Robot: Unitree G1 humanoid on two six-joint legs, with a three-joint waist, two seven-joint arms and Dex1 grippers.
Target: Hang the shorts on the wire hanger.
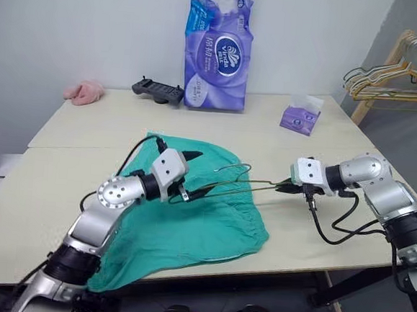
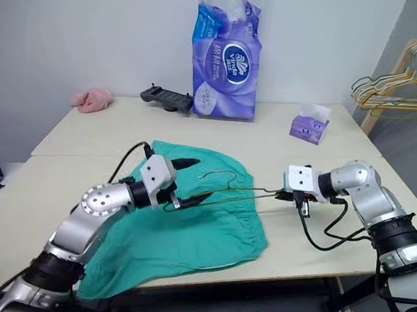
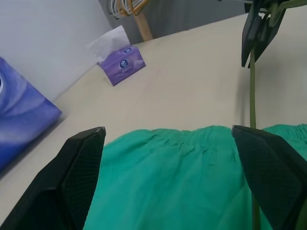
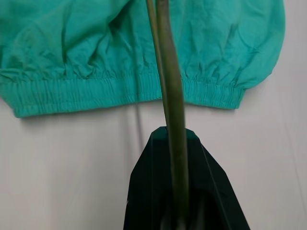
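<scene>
Thin olive-grey wire hanger (image 1: 239,179) pinched at one end by right gripper (image 1: 287,186), reaching over teal-green fabric shorts (image 1: 188,227) spread flat on table (image 1: 61,188); left gripper (image 1: 196,173) spread wide above shorts, holding nothing.

Silver-grey metal shells on both arms, rounded and a bit glossy. The left arm (image 1: 99,220) has a big round joint cap ringed with small screws, then a black band, then a boxy white wrist block. Black ribbed collar lower down near its base. A black cable loops out from the wrist block and back along the forearm. The left tool (image 1: 197,174) ends in two black tapered fingers (image 3: 72,177) with a fine mesh texture on their inner faces. The right arm (image 1: 379,191) matches: silver shells, white wrist block, black cables curling beneath. The right tool (image 1: 287,185) is black too.
</scene>
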